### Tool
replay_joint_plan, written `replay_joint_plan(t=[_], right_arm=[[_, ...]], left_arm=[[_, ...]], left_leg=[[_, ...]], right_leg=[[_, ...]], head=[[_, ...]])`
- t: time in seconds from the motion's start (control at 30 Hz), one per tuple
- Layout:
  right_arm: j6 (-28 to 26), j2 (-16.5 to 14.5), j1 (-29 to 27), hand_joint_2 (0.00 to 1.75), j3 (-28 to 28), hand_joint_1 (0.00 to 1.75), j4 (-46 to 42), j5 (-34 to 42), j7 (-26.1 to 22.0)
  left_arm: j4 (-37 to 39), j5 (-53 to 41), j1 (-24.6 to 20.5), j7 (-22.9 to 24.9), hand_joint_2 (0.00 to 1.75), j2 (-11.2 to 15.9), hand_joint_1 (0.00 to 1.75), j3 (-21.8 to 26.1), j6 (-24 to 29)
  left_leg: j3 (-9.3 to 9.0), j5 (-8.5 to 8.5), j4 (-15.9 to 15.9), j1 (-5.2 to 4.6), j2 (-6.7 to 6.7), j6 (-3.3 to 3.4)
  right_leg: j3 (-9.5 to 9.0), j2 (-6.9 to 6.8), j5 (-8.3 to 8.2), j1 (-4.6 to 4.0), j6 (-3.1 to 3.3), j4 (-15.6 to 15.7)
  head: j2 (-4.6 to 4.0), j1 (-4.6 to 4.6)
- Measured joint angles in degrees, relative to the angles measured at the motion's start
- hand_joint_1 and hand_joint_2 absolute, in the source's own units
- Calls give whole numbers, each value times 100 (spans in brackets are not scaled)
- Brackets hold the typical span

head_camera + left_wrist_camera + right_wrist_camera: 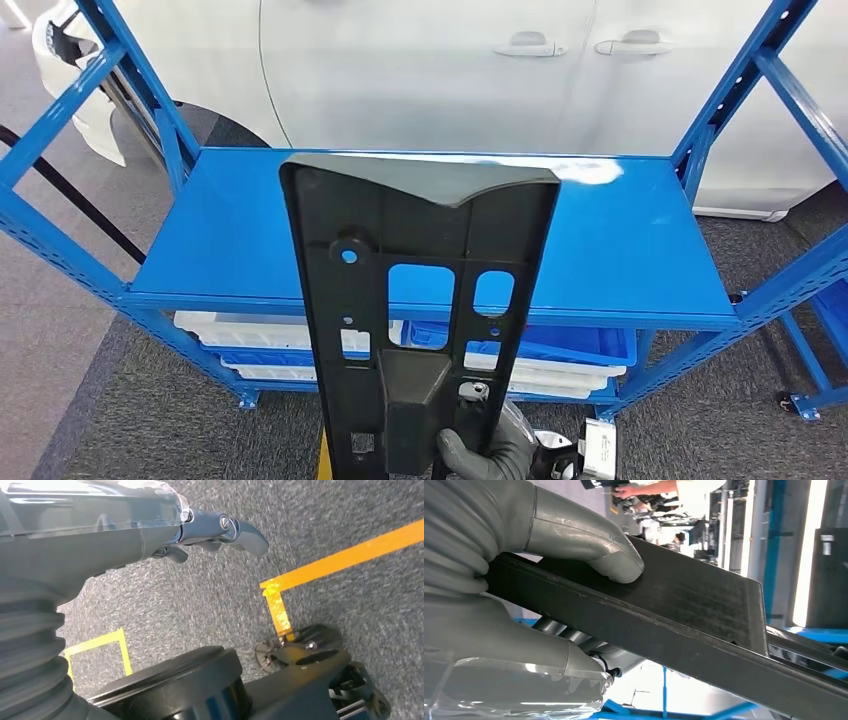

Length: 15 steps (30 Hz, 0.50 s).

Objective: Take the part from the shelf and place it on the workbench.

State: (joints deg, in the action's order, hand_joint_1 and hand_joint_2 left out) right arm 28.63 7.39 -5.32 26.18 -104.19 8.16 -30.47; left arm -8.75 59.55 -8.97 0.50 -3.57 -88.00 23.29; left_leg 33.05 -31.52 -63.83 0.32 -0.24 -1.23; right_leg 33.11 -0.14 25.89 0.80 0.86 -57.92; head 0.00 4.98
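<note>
The part (420, 320) appears to be matt black moulded plastic with a fine-grained, slightly rough surface. The shelf (620, 240) is blue painted metal, smooth and glossy, carrying reflections, and the car body (420, 70) behind it is glossy white paint. The right hand (589, 555) has a smooth grey rubbery thumb and ribbed cover; the floor (210, 590) is rough grey carpet with smooth yellow tape (345, 557).
</note>
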Motion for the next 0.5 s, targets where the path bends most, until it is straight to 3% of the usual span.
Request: replay_joint_plan(t=[0.07, 0.1, 0.13, 0.17, 0.23, 0.3, 0.43, 0.5], right_arm=[[0, 0, -15, 175, -12, 175, 1, 12, 4], [0, 0, -22, 175, -17, 175, 2, 12, 8], [0, 0, -26, 175, -22, 175, 2, 13, 13], [0, -1, -25, 175, -26, 175, 2, 15, 21], [-1, -10, -16, 175, -33, 175, 2, 24, 42], [-2, -26, -8, 175, -38, 175, 2, 38, 68], [-1, -36, -7, 175, -44, 175, 2, 82, 94], [4, -37, -8, 175, -50, 175, 3, 108, 95]], left_arm=[[0, 3, -37, -1, 175, 2, 0, 3, -8], [-1, 3, -53, -1, 175, 3, 0, 4, -13], [-1, 2, -59, 3, 175, 3, 0, 5, -19], [-1, 0, -55, 11, 175, 3, 0, 4, -23], [0, -8, -29, 33, 175, 3, 0, 3, -32], [0, -11, -2, 45, 175, 3, 0, 2, -36], [0, 22, 26, 41, 175, 2, 0, 3, -39], [0, 53, 29, 42, 175, 1, 0, 4, -35]], left_leg=[[323, -332, -750, 1, 0, -36], [415, -380, -977, 1, 1, -45], [414, -315, -999, 3, 1, -46], [309, -144, -789, 5, 2, -39], [-29, 247, -38, 3, 3, 2], [-229, 378, 473, -14, -1, 64], [-237, 400, 604, 1, -14, 218], [-244, 436, 635, 19, 0, 275]], right_leg=[[0, -15, 6, -8, 22, -4], [-2, -18, 8, -10, 26, -7], [-6, -15, 11, -12, 26, -12], [-14, -6, 15, -12, 23, -16], [-26, 12, 27, -20, -1, -33], [2, 21, 27, -39, -54, -57], [64, 8, 52, -44, -185, -114], [226, 12, 311, -35, -228, -497]], head=[[0, 0], [0, 0], [0, 0], [0, 0], [0, 0], [0, 0], [0, 0], [0, 0]])
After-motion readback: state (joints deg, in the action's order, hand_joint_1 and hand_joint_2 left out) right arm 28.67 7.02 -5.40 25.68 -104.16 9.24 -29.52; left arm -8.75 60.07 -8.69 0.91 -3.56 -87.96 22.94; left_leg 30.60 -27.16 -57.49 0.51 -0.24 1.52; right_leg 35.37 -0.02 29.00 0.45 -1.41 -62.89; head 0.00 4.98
